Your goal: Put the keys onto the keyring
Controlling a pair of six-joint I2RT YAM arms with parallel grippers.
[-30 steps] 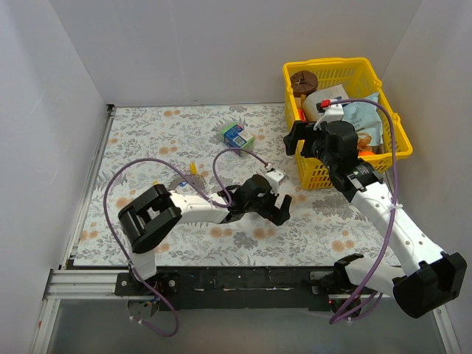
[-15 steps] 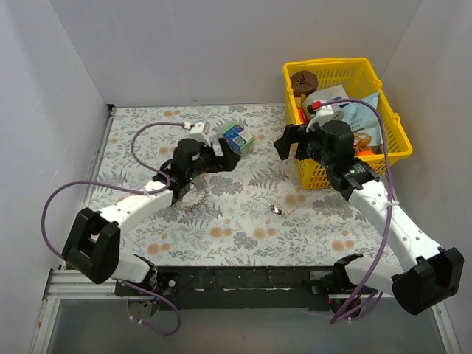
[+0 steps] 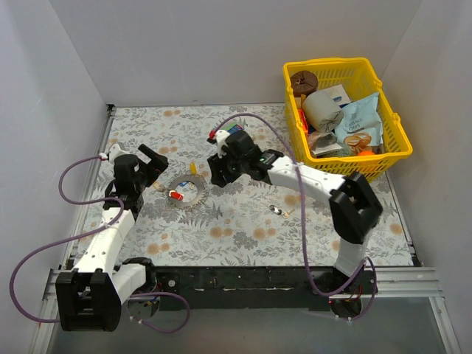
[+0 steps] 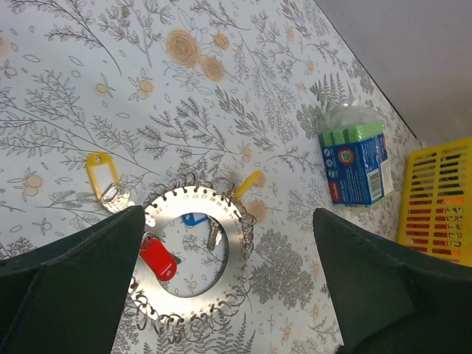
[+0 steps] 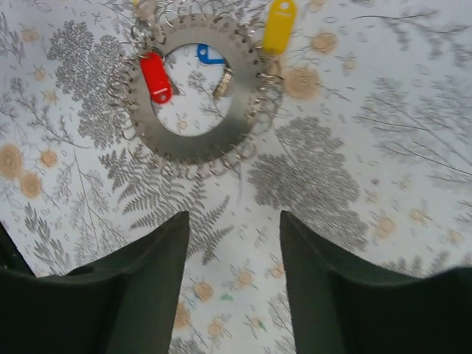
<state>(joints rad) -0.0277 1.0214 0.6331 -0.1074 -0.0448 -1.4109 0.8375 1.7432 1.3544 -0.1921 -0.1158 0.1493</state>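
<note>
- Vs 0.5 s ago: left arm [image 3: 110, 228] pulled back from centre to the left edge. Right arm [image 3: 310, 181] left the basket [image 3: 346, 65], now reaches over centre.
- Left gripper [image 3: 153, 165]: wide, empty, points at the keyring [image 5: 198, 146].
- Right gripper [image 3: 216, 171]: half open, empty, near the ring's far-right side.
- Keyring: flat, centre-left. Red key [image 5: 155, 76] and blue key [image 5: 209, 54] in its hole, yellow key [image 5: 279, 26] at rim.
- Loose key [image 3: 276, 210]: apart, to the right.

The floral table [image 3: 243, 225] carries the keyring [image 4: 236, 252], keys [image 4: 156, 258], a carton [image 4: 355, 162] and a yellow basket [image 3: 333, 65].
</note>
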